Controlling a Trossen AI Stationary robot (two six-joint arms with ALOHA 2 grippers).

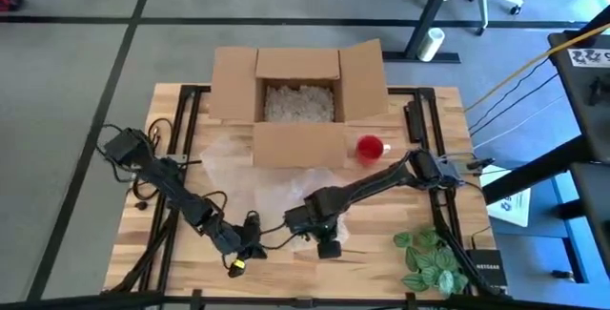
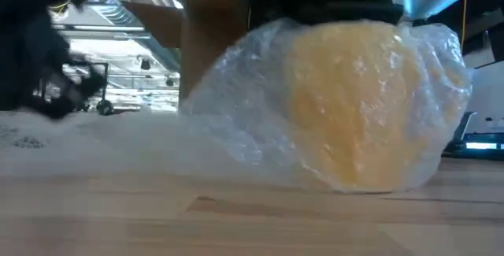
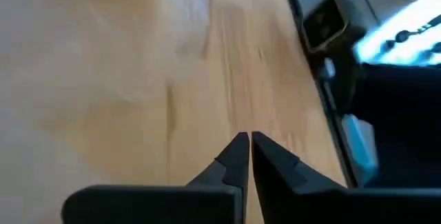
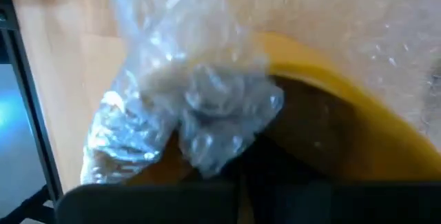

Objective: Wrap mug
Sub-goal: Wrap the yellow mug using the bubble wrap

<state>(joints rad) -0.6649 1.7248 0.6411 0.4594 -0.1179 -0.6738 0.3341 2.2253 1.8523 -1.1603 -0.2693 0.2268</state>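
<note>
Evidently, the yellow ceramic mug (image 2: 358,106), swathed in clear bubble wrap (image 4: 200,107), was held in front of the open cardboard box (image 1: 298,100) by the right claw (image 1: 327,241), apparently clamped on the wrap to keep it gathered. The left claw (image 3: 249,148), beside the mug, was shut on nothing.

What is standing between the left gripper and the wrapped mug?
Nothing visible. The left gripper, fingers together, hovers over bare wood near the table's front edge. The mug, covered in bubble wrap, sits to its right under the right gripper.
</note>
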